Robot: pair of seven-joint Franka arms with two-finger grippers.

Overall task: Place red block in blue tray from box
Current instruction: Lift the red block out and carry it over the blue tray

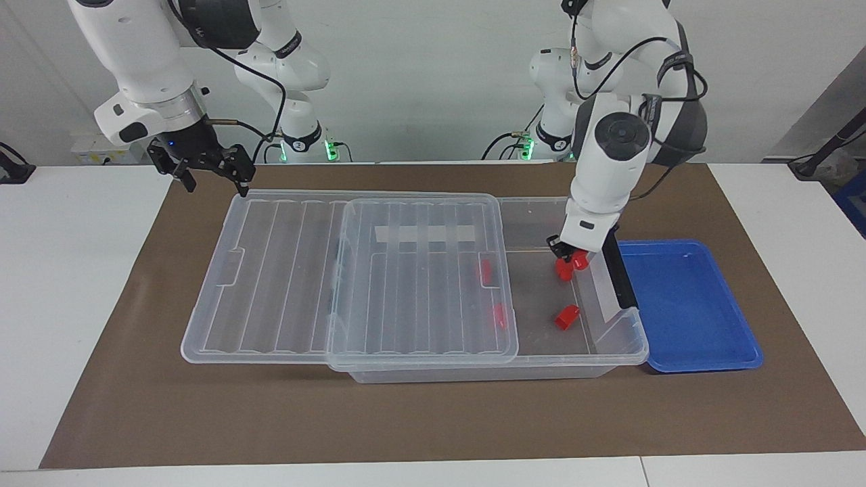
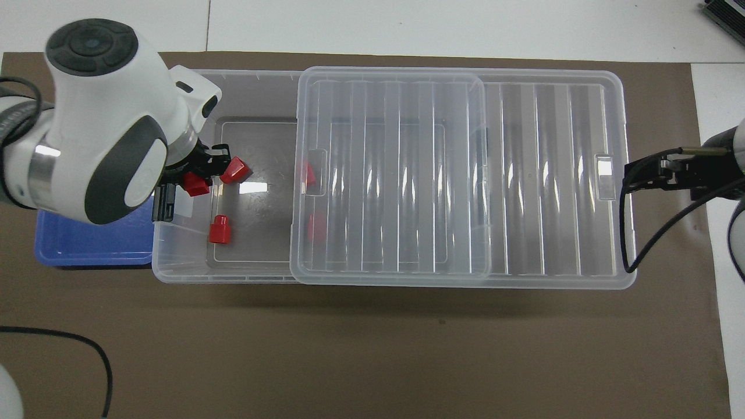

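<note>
No readable writing or brand marks anywhere; only label-like thing is a blank whitish tape strip (image 1: 423,234) on the lid (image 1: 352,277).

Landmark = the box (image 1: 612,338), clear bin on the brown mat (image 1: 433,419).

Lid: clear, ribbed, slid off toward the right arm's end of the box, so it covers about half of the box and overhangs the mat past that end. The end of the box toward the left arm is uncovered.

Five red blocks, four of them in the box.
- Two under the lid edge, seen through the plastic (image 1: 484,270), (image 1: 499,315).
- One loose on the box floor in the uncovered part (image 1: 567,316), lying clear of the others, farther from the robots than my left gripper.
- One below my left fingertips (image 2: 236,170), on the box floor as far as I can tell.
- The red block (image 2: 195,185) I'm after: at my left gripper, above the uncovered end of the box, close to the end wall with the black clip handle (image 1: 620,277).

My left gripper (image 1: 565,253): raised above the box, fingers closed in on the red block, gripping it. It's off the floor.

Blue tray (image 1: 683,304): on the mat, touching the box's end toward the left arm. Nothing in it.

My right gripper (image 1: 203,166): waiting over the mat at the lid's overhanging end, fingers spread apart, holding nothing.
</note>
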